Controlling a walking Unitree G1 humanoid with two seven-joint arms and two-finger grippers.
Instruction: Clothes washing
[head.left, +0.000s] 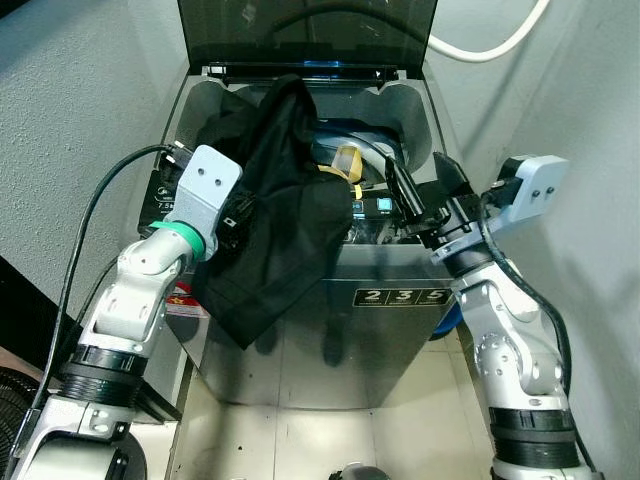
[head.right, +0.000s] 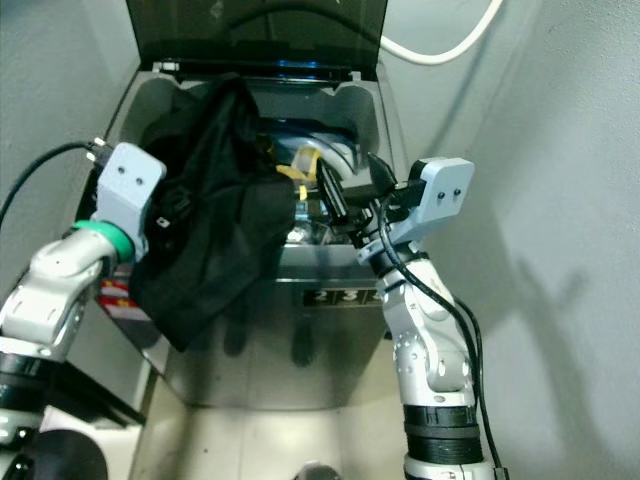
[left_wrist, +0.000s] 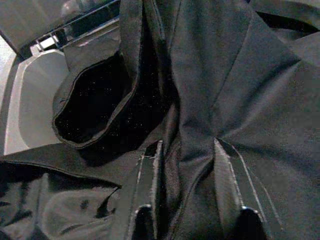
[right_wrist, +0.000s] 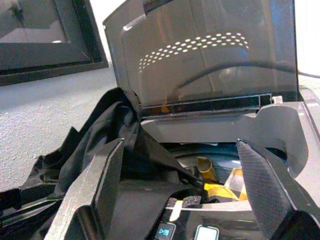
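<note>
I stand in front of a top-loading washing machine (head.left: 300, 340) with its dark lid (head.left: 305, 30) raised upright at the back. A black garment (head.left: 280, 220) hangs over the front left rim of the machine; part of it lies over the opening and part falls down the steel front panel.

My left tool (left_wrist: 192, 220) is at the left side of the machine and is pressed into this black garment. In the left wrist view a fold of the cloth sits between my two fingers (left_wrist: 142, 200), so the tool is holding the garment.

My right tool (head.left: 420, 185) is over the right front edge of the machine, near the control panel (head.left: 375, 207) with its small lit buttons. Its fingers (right_wrist: 107, 185) are spread wide with nothing between them, and they point toward the opening.

Inside the drum (head.left: 365, 150) I see a yellow and white item (head.left: 345, 165) lying just beside the black cloth. A white hose (head.left: 495, 40) runs along the wall behind the machine, at the right. A black cable (head.left: 100, 200) curves from my left wrist down along my arm.
</note>
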